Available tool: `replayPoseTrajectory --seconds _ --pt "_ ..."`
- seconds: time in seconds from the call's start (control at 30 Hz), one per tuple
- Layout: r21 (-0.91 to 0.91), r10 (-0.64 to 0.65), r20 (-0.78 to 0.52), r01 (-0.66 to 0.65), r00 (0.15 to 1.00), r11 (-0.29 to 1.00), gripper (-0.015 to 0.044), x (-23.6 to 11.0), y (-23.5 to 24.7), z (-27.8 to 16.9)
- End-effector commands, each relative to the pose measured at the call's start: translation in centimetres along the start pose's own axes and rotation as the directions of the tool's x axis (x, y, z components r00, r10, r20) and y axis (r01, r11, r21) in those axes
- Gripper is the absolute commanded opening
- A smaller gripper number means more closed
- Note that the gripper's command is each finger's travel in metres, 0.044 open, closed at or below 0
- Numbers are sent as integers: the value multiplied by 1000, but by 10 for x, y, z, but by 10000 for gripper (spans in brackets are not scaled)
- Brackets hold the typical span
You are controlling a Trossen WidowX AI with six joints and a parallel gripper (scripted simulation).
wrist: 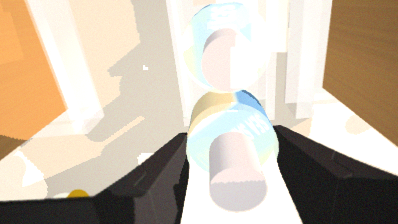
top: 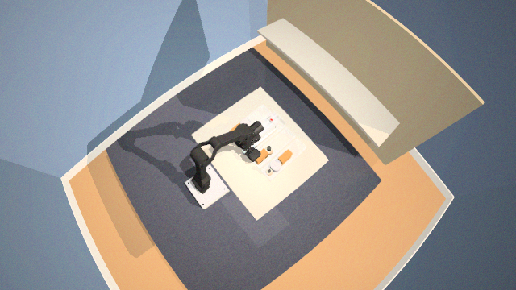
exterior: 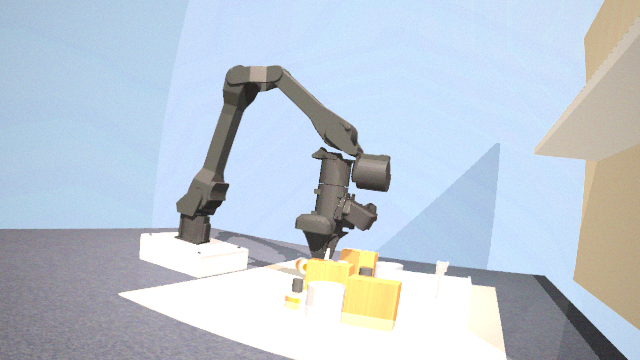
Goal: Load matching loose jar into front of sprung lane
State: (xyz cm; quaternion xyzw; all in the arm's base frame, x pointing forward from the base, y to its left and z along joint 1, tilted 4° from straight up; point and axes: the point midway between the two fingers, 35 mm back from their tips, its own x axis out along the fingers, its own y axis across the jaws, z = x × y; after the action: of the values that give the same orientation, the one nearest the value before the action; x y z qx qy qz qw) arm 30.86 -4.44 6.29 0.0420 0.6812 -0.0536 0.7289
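Your gripper [wrist: 231, 165] is clamped on the loose jar [wrist: 232, 137], a pale translucent jar with a pinkish-white lid, its dark fingers pressing both sides. In the wrist view it touches or overlaps a matching jar [wrist: 225, 47] directly ahead, between pale lane walls [wrist: 300, 55]. You cannot tell from these views whether either jar rests on the lane floor. In the exterior view the arm [exterior: 280, 95] points down among orange blocks [exterior: 372, 300] on the white mat [exterior: 240, 310].
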Motion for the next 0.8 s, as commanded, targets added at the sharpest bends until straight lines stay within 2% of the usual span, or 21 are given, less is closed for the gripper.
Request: replayPoseTrajectory --seconds 0.0,0.77 --pt "5 -5 27 5 1000 1000 0 -3 -1 8" --pt "5 -5 27 5 1000 1000 0 -6 -1 16"
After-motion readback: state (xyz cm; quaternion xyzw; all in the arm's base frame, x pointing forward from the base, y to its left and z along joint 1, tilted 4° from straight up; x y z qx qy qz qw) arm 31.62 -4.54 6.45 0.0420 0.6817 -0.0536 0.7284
